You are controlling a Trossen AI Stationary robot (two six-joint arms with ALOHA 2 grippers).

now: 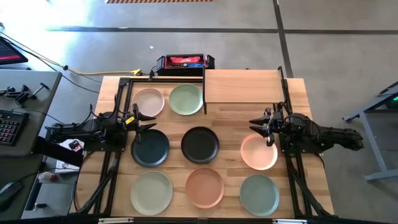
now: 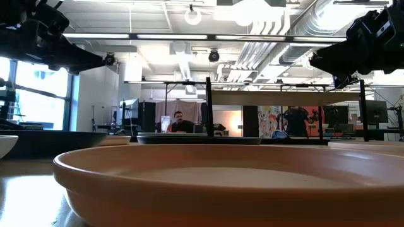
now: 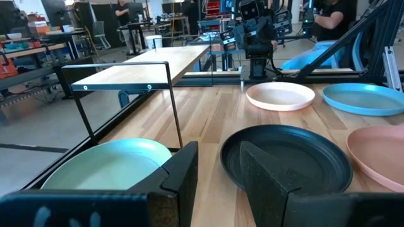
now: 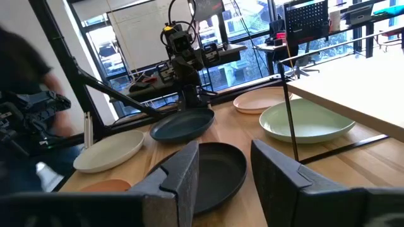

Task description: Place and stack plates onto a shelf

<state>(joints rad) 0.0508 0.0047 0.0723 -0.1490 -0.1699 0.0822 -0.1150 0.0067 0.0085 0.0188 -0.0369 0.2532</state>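
**Wooden shelf bare, eight plates spread on the bench**

Light wood is seen across the bench (image 1: 230,115), where the plates are laid in three loose rows. At the far edge, the pink plate (image 1: 148,102) and the pale green plate (image 1: 186,99) lie beside each other, just beside the shelf (image 1: 242,86), whose board occupies the far right corner and carries nothing. In the middle row the dark teal plate (image 1: 150,149), the black plate (image 1: 199,144) and the peach plate (image 1: 259,152) are spaced apart, with bare wood between them. Along the near edge the sage green plate (image 1: 151,192), the terracotta plate (image 1: 204,186) and the grey-green plate (image 1: 259,194) sit close to the bench rim.

The left gripper (image 1: 144,120) is held well above the bench at the left side, extended horizontally toward the centre, above the far rim of the dark teal plate; its fingers are parted and nothing is held between them. The right gripper (image 1: 260,125) is posed likewise from the right side, pointing inward over the far rim of the peach plate, fingers spread and empty. Open bench is left between the two grippers, above the black plate.
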